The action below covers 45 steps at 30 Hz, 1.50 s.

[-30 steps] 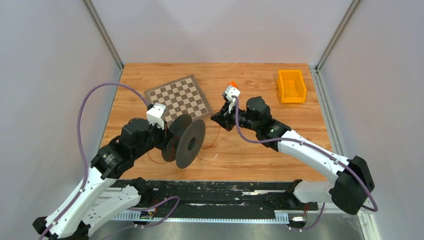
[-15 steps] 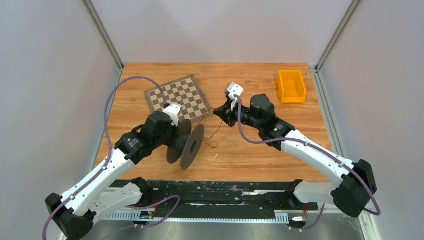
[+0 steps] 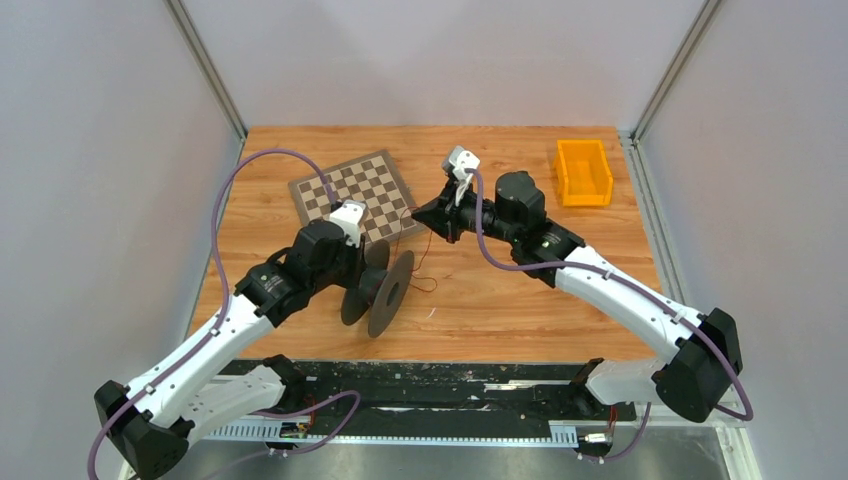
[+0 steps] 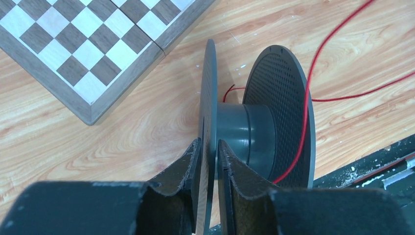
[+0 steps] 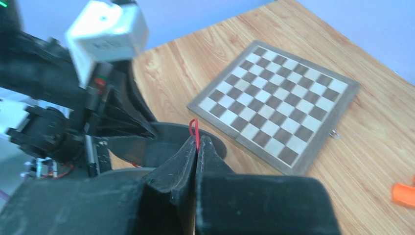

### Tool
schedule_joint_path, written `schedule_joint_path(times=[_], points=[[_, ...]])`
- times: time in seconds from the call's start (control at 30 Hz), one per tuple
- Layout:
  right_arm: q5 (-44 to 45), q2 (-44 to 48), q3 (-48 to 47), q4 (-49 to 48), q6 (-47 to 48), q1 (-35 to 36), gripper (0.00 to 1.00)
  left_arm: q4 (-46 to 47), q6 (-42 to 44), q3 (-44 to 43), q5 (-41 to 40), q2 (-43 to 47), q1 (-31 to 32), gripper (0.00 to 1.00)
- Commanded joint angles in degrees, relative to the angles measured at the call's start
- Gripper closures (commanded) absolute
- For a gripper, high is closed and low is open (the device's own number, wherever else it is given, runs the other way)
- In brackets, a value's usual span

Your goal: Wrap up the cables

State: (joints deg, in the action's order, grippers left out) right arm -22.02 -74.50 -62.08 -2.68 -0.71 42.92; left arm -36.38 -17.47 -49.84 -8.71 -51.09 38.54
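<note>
A dark grey spool with two round flanges stands on edge near the table's middle. My left gripper is just opening on the spool's near flange, one finger each side. The thin red wire runs over the far flange and trails across the wood to the right. My right gripper is shut on a small loop of the red wire, held above the table just right of the chessboard and beyond the spool.
The chessboard lies flat at the back left, close behind the spool. An orange bin stands at the back right. A small orange piece lies on the wood. The black rail runs along the table's front edge.
My left arm has lowered the spool and turned it slightly. My right gripper has shifted slightly left and back with the wire.
</note>
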Motion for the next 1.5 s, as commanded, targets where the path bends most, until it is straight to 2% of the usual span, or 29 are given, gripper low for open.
schedule_joint_path(times=[0.0, 0.2, 0.47, 0.7, 0.83, 1.0, 1.1, 1.47], points=[[-6.02, 0.64, -4.54, -3.90, -6.25, -0.20, 1.00, 2.65, -2.39, -0.86, -0.90, -1.56, -0.46, 0.73], [-7.74, 0.29, -5.97, -7.34, -10.23, -0.37, 1.00, 2.22, -1.97, -2.36, -2.00, -2.88, -0.97, 0.63], [-5.71, 0.52, -5.09, -8.57, -11.97, -2.42, 1.00, 2.62, -1.48, -2.85, -0.54, -3.46, -1.45, 0.66], [-4.59, -0.79, -2.13, -10.52, -14.52, -5.25, 1.00, 2.09, 0.30, -3.33, 0.41, -0.13, -2.05, 0.53], [-5.60, -2.36, -0.89, -13.55, -17.26, -7.23, 1.00, 2.61, 1.48, -3.42, 5.65, 1.70, -2.80, 0.43], [-6.63, -3.84, 0.42, -16.06, -19.81, -8.45, 1.00, 4.63, 2.67, -0.34, 10.24, 2.96, -2.90, 0.36], [-6.65, -3.92, 0.72, -16.30, -20.03, -8.51, 1.00, 5.85, 2.79, 0.71, 11.89, 3.36, -2.91, 0.35], [-6.28, -3.65, 0.56, -16.28, -20.13, -8.64, 1.00, 9.27, 4.28, 3.03, 8.94, 2.15, -2.89, 0.33]])
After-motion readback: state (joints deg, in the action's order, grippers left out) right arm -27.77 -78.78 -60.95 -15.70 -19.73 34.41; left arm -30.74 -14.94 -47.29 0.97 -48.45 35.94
